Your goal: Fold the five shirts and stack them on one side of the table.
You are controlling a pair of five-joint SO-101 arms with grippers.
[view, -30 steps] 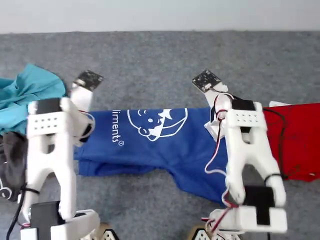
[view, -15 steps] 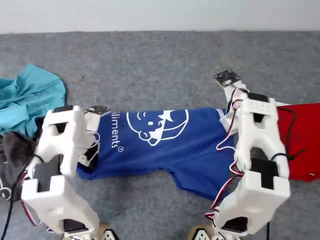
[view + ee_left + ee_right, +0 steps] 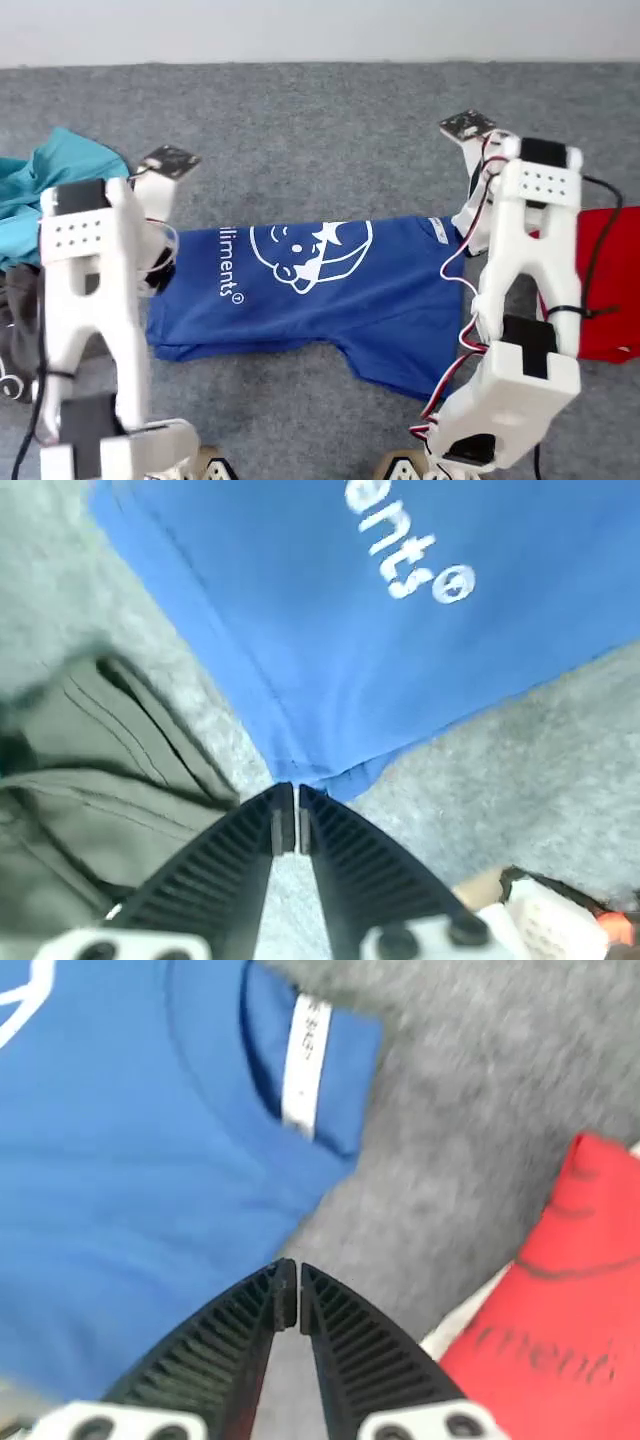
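At the middle of the grey surface (image 3: 300, 120) the blue shirt (image 3: 340, 300) lies flat. Left hand (image 3: 287, 822), fingers pressed together, hangs at its hem corner. Right hand (image 3: 288, 1302), likewise closed, hangs beside the collar, near a red shirt (image 3: 560, 1290).

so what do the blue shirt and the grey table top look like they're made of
Blue shirt: soft matte knit, probably cotton jersey; it lies in soft creases and carries a white print.
Grey table surface: looks like felt or low-pile carpet, fuzzy and mottled; which one is unclear.
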